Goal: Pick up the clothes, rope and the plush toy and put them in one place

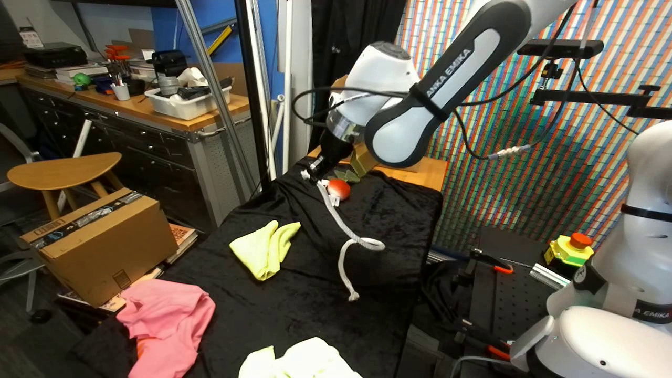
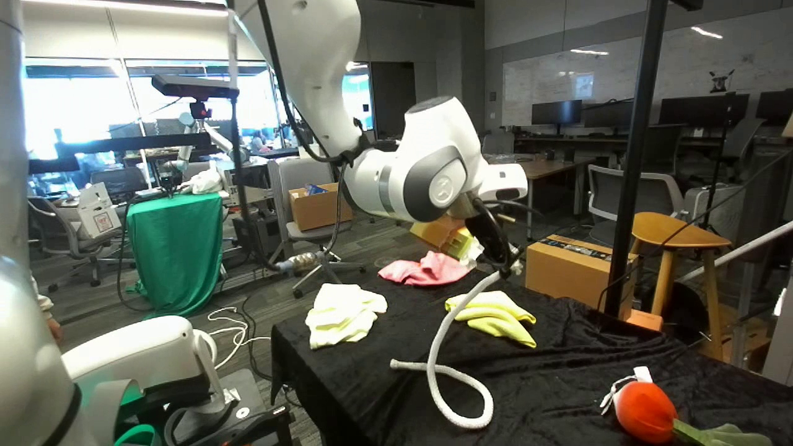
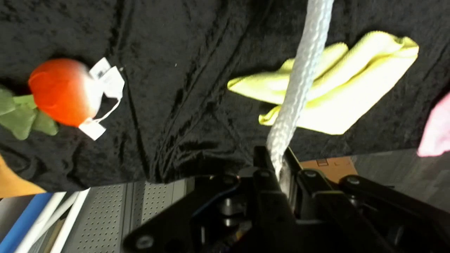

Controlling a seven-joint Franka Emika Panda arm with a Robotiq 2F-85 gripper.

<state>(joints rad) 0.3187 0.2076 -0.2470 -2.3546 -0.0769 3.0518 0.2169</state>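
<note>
Gripper: jaws nearly together, pinching the white braided rope; higher than the yellow-green cloth.
Rope: held near an end, a short stub poking past the jaws in both exterior views; the longer part hangs and curls into a loop, crossing in front of the yellow-green cloth in the wrist view. Whether the loop rests on the black velvet tablecloth is hard to tell.
Yellow-green cloth: folded, lying on the tablecloth.
Plush toy: radish-like, red-orange and white with green leaves; left of the yellow-green cloth in the wrist view, well apart.
Pink cloth: on the opposite side of the yellow-green cloth from the plush toy.
White cloth: crumpled, left of the yellow-green cloth in an exterior view, a strip of tablecloth between them.
</note>
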